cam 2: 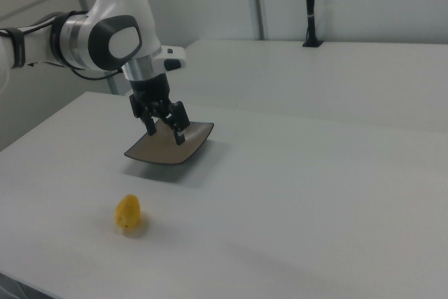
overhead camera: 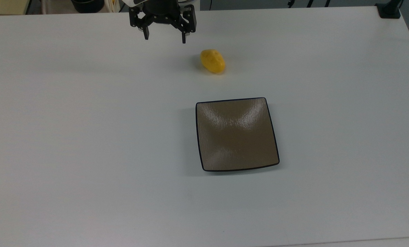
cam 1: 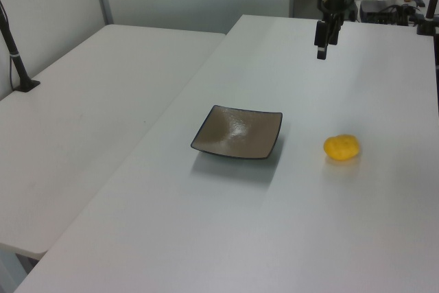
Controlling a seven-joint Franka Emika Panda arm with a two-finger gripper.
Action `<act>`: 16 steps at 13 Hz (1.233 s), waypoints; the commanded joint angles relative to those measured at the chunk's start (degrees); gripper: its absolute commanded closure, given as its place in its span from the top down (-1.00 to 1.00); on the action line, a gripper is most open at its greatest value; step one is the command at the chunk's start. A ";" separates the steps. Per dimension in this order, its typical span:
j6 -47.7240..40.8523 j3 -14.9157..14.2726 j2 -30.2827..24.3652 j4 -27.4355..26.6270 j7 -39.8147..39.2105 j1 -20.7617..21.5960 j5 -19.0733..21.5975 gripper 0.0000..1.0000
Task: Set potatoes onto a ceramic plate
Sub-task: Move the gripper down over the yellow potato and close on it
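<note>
Claw (overhead camera: 164, 37) at top centre of the top view, fingers apart, empty, raised. Potato (overhead camera: 212, 61) just lower right, on table (overhead camera: 70, 137). Ceramic plate (overhead camera: 237, 134) mid-frame, bare. Nothing done: grasp and transfer remain.

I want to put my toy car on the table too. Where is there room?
Lots of room. In the top view, the white table is bare all along its left half and below the square brown plate. The only busy bit is near the top edge, where the black pincer hangs open above the table close to the yellow potato.
</note>
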 commanded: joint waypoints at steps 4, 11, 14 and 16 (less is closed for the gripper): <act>-0.51 -0.57 -1.66 -2.36 -2.08 1.16 1.27 1.00; 3.78 2.68 -1.31 -7.79 -2.77 2.04 1.27 1.00; 6.70 5.40 -0.96 -10.97 -13.29 2.04 1.27 1.00; 6.52 6.81 -0.17 -11.41 -20.07 2.13 1.27 1.00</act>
